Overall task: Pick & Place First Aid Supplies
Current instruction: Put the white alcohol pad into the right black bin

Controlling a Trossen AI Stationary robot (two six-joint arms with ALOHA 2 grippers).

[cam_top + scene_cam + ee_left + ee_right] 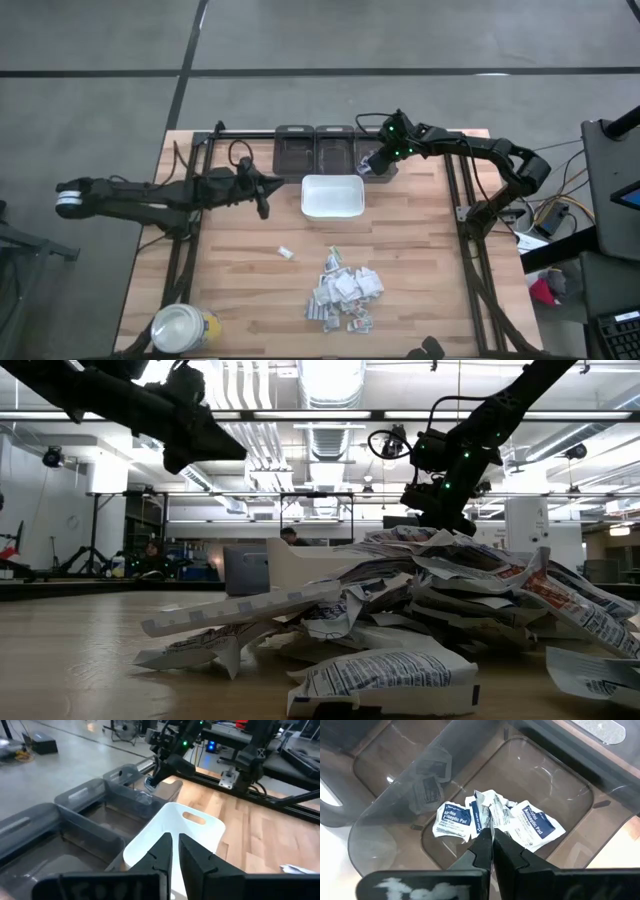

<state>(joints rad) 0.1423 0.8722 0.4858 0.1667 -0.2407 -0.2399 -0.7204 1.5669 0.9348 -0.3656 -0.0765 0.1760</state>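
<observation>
The first aid supplies lie as a heap of small white packets [342, 290] on the wooden table's near middle, with one stray packet [286, 253] to its left. My right gripper [370, 166] hangs over the rightmost of three dark bins [384, 142], shut on one crumpled packet [484, 810]. Two more packets [452, 818] lie flat on that bin's floor. My left gripper [263, 203] hovers left of the white tray [332, 197], pointing toward it nearly level. Its fingers [162, 852] stand a narrow gap apart with nothing between them. My right gripper pinches the crumpled packet by its near edge [489, 826] between its two fingertips. The fingers slant down into the bin from the table's right side. The packet stands up past the tips, above the packets on the bin's floor; whether it touches them, I cannot tell.
The three bins [314, 146] stand in a row at the far edge, the tray just in front of them. A yellow jar with a white lid [183, 328] sits at the near left corner. Black frame rails [190, 250] run along both sides of the table.
</observation>
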